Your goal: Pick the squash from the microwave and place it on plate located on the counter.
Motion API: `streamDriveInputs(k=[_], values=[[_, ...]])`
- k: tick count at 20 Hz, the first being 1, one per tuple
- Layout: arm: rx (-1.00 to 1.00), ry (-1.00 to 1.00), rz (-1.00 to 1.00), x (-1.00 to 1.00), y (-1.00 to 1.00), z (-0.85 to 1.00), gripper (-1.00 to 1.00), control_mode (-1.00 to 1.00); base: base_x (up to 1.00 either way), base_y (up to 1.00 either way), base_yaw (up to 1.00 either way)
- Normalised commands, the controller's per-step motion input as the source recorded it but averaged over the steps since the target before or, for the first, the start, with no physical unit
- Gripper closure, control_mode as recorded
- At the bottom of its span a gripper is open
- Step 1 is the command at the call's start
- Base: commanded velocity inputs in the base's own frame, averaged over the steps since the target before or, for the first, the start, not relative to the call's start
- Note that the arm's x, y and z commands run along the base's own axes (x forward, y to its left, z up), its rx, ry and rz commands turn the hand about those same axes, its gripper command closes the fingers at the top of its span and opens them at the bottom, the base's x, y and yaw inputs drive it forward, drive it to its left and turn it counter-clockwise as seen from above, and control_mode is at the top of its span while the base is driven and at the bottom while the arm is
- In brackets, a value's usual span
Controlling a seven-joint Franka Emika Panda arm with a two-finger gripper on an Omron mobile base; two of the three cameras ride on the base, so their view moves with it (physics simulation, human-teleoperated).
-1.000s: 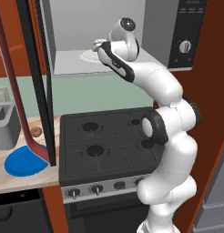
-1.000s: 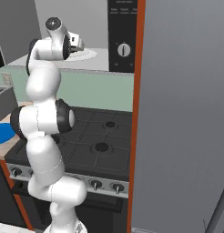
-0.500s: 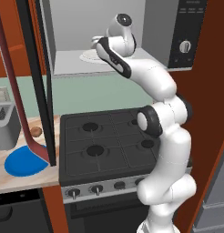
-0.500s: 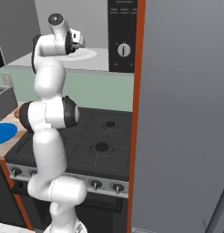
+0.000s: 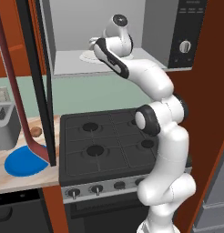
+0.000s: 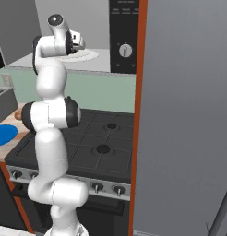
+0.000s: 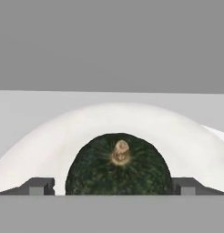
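Note:
The squash [image 7: 118,168], dark green with a tan stem, sits in a white dish on the turntable inside the grey microwave [image 5: 73,27]. My gripper [image 7: 113,186] is open, and its two fingertips [image 7: 38,185] stand low on either side of the squash, close to its flanks. In the right base view the gripper [image 6: 82,44] reaches into the cavity just over the turntable disc [image 6: 87,55]. The blue plate [image 5: 23,163] lies on the tan counter [image 5: 13,179], left of the stove and far below the hand. The plate's edge [image 6: 2,136] also shows in the right base view.
The microwave's dark-framed door [image 5: 36,68] hangs open, down past the counter's edge and partly over the plate. A black stovetop [image 5: 104,141] lies under the arm. A small brown egg-shaped object [image 5: 36,132] and a grey toaster [image 5: 4,120] stand on the counter. A tall grey panel [image 6: 189,115] is on the right.
The arm has stretched farther into the microwave cavity, and the hand has moved a little up and deeper toward the turntable. The plate and counter items have not moved.

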Motion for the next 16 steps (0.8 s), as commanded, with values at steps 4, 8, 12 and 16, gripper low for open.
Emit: streamDriveInputs(k=[4,8,12,16], values=[[0.0,0.0,0.0,0.05,0.01,-0.11,1.0,-1.0,0.0,0.0,0.0],[0.0,0.0,0.0,0.0,0.0,0.0,1.0,-1.0,0.0,0.0,0.0],[0.0,-0.03,0.0,-0.16,-0.08,0.0,1.0,-1.0,0.0,0.0,0.0],[0.05,-0.25,0.0,-0.94,-0.52,0.0,1.0,-1.0,0.0,0.0,0.0]])
